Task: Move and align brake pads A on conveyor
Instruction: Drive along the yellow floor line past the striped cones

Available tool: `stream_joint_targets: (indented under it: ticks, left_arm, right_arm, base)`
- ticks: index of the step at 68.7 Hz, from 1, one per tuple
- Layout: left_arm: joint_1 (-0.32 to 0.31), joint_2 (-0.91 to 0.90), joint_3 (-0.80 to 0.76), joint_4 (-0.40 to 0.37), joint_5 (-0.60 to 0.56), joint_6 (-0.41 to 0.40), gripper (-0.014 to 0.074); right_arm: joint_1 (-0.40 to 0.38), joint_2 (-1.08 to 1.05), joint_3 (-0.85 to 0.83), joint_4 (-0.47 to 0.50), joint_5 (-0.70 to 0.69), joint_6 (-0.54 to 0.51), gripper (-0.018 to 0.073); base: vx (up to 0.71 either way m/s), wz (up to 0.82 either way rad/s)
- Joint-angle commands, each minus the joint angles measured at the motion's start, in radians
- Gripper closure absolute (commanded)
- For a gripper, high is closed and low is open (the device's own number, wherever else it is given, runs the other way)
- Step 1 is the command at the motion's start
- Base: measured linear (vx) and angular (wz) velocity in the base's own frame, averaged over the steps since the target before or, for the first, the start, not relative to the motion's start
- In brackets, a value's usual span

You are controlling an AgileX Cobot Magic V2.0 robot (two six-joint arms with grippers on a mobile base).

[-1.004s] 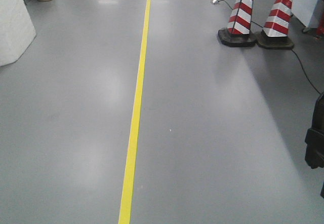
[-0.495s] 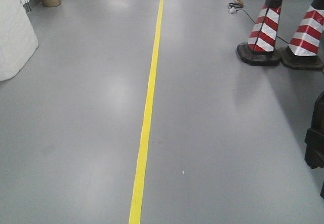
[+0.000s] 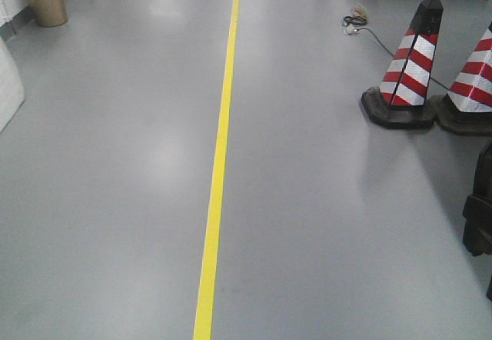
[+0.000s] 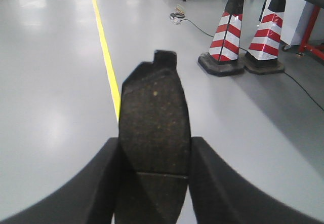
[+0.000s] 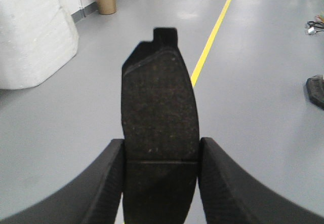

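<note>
The left gripper (image 4: 154, 181) is shut and empty; the right gripper (image 5: 161, 183) is shut and empty too. No view shows a brake pad; the front view shows grey floor (image 3: 323, 225), yellow line (image 3: 217, 163) and 2 striped cones (image 3: 411, 67).

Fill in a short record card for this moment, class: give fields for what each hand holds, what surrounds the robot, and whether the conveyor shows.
Left hand: shut and empty, fingers sticking out forward
Right hand: shut and empty, same pose
Floor: grey, with a yellow line
Obstacles: two red-and-white cones, cable beside them
Conveyor: not in any view
</note>
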Motion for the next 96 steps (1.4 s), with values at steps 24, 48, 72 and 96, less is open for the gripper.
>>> stream_joint_targets:
  ticks: [24,48,72,96]
  left_arm:
    - [-0.004,0.013,-0.028,0.024,-0.091,-0.003,0.0603]
    - [-0.004,0.012,-0.028,0.023,-0.092,-0.003,0.0603]
    - [-0.004,0.012,-0.028,0.023,-0.091,-0.003,0.0603]
    - [-0.004,0.012,-0.028,0.023,-0.091,-0.003,0.0603]
  right_arm:
    - [-0.001,0.002,-0.032,-0.021,-0.096,-0.008,0.0566]
    - [-0.001,0.002,-0.032,-0.021,-0.096,-0.008,0.0566]
    - [-0.001,0.005,-0.032,-0.02,-0.097,-0.008,0.0566]
    - [-0.001,0.005,-0.032,-0.02,-0.096,-0.008,0.0566]
  base:
    - [0.72,-0.12]
    - [0.71,0.04]
    - [0.66,-0.02]
    - [0.64,-0.07]
